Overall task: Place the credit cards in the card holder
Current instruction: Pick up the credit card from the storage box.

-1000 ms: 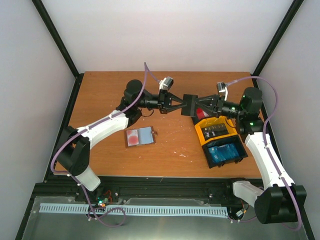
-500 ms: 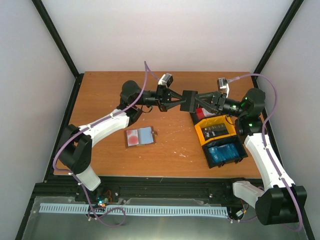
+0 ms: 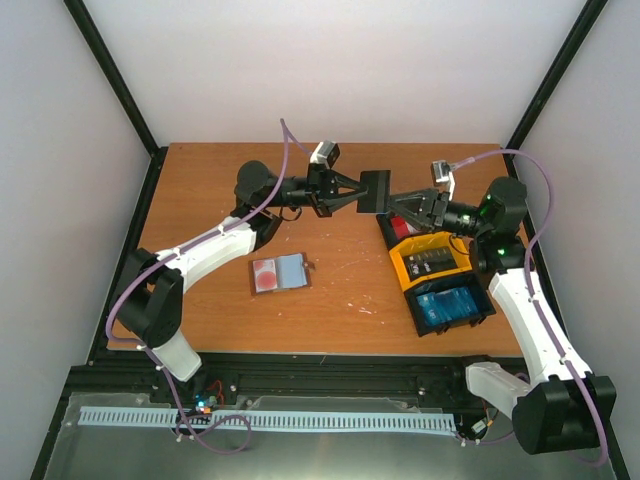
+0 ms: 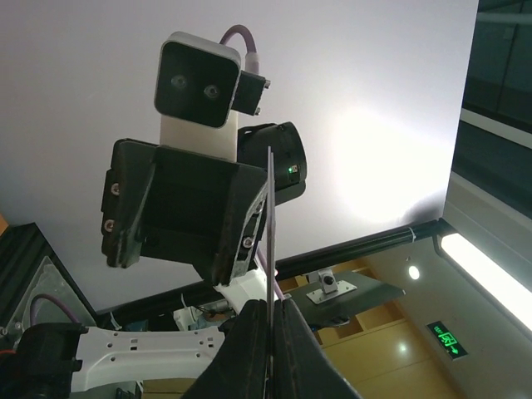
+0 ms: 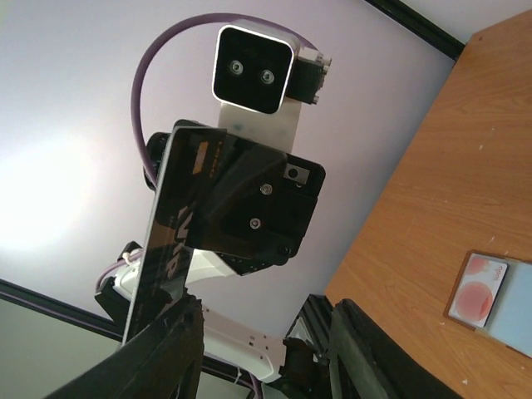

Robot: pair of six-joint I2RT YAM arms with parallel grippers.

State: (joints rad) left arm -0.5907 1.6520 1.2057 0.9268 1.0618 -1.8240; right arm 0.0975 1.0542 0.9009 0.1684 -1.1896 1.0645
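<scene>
A: Where's the card holder (image 3: 279,272)?
B: Open on the table (image 3: 190,180). Up-right of it, my left gripper (image 3: 362,192) pinches 1 dark card (image 3: 377,190), raised. Farther right, my right gripper (image 3: 400,208) stands spread, just beside that card.

tabletop (image 3: 340,310): wood-look, orange-brown, matt, with pale scuffs
dark card (image 3: 375,190): glossy black plastic with a mirror-like sheen, above the tabletop
card holder (image 3: 280,272): brown leather-like rim, matt grey-blue lining, on the tabletop
trays (image 3: 401,270): smooth hard plastic, yellow and black, at the tabletop's right side
arm shells (image 3: 215,250): smooth white plastic, slightly glossy
</scene>
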